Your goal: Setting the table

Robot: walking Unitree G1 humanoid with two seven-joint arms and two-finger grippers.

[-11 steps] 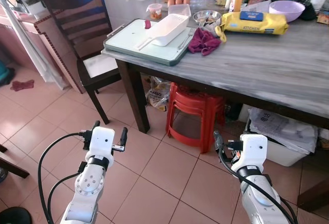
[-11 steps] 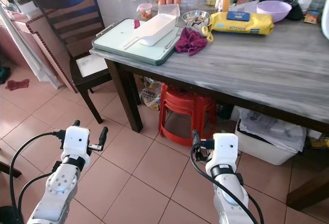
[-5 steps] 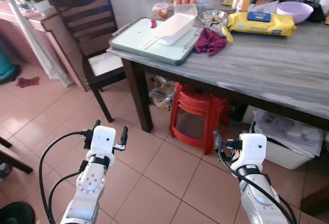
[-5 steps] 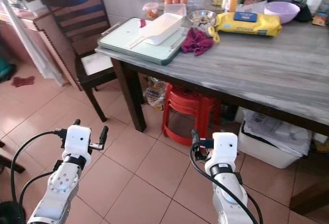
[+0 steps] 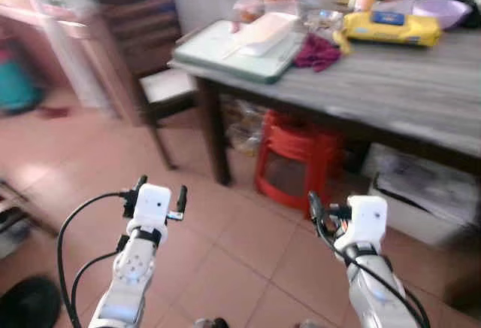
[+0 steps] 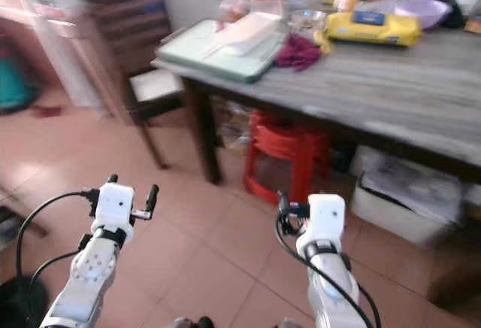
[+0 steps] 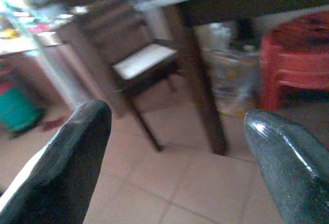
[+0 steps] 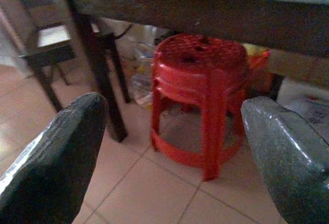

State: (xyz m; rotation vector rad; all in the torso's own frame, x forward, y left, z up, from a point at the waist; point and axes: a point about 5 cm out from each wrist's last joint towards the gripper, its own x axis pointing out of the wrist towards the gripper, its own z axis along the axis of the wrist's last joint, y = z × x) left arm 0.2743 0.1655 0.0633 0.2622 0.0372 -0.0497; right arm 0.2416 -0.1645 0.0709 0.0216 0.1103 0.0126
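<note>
Since a second ago the view swung and both grippers shifted slightly; both grippers, left [image 5: 159,190] and right [image 8: 169,147], stay at about table-top height before the table [image 5: 391,91], fingers apart.

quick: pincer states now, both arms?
Left pincer: open, holding nothing, at about table-top height.
Right pincer: open, holding nothing, facing the red stool.

Head views are smeared with motion blur, worst at the upper left, where the chair [image 5: 154,50] dissolves into streaks. Soft, even daylight, pale glare on the grey table [image 5: 391,80], deep shadow beneath it. The left wrist view is hazy throughout; the right wrist view is sharper on the red stool [image 8: 203,90], with the near black fingers [image 8: 51,157] fairly clear.
</note>
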